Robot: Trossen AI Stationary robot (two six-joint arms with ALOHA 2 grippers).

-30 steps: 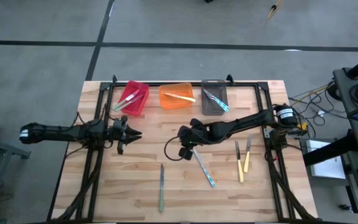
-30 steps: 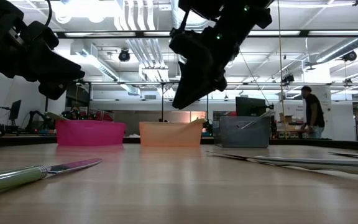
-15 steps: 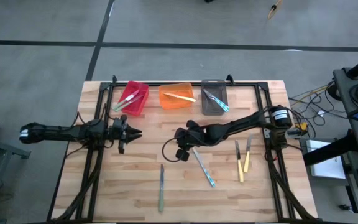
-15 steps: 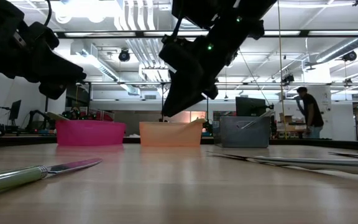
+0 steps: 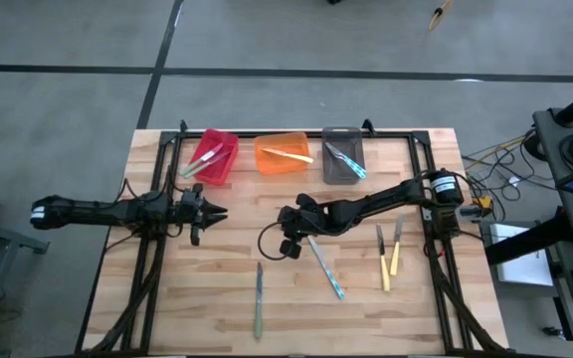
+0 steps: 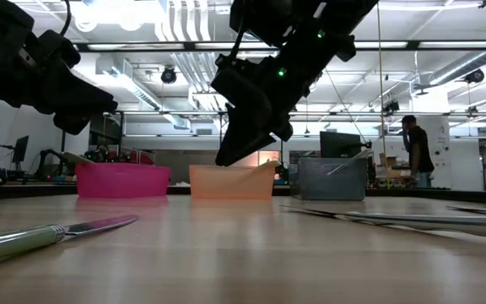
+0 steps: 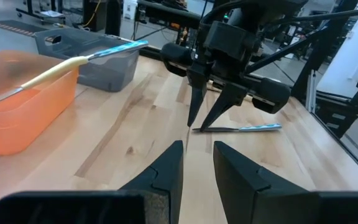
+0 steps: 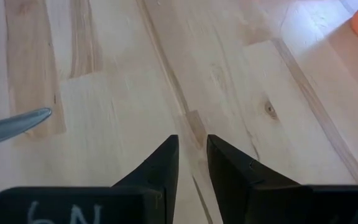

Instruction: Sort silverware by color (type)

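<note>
A green-handled knife (image 5: 259,298) lies on the wooden table near its front edge, and shows close up in the low view (image 6: 49,232). A blue-handled utensil (image 5: 325,267) lies slantwise right of it. Two yellow-handled pieces (image 5: 388,255) lie side by side farther right. My right gripper (image 5: 288,240) hangs above the table's middle, just left of the blue utensil's metal end (image 7: 199,129). Its fingers are open, slant down and hold nothing (image 8: 191,152). My left gripper (image 5: 217,213) waits at the table's left, open by a narrow gap, with nothing between its fingers (image 7: 197,163).
Three bins stand in a row along the far edge: red (image 5: 213,156), orange (image 5: 283,154) and grey (image 5: 343,155), each with silverware in it. A silver blade tip (image 8: 14,126) shows beside my right gripper. A person (image 6: 416,152) stands far off in the room.
My right gripper has gone a little toward the table's left edge and down, staying clear of the tabletop. The silverware on the table has not moved.
</note>
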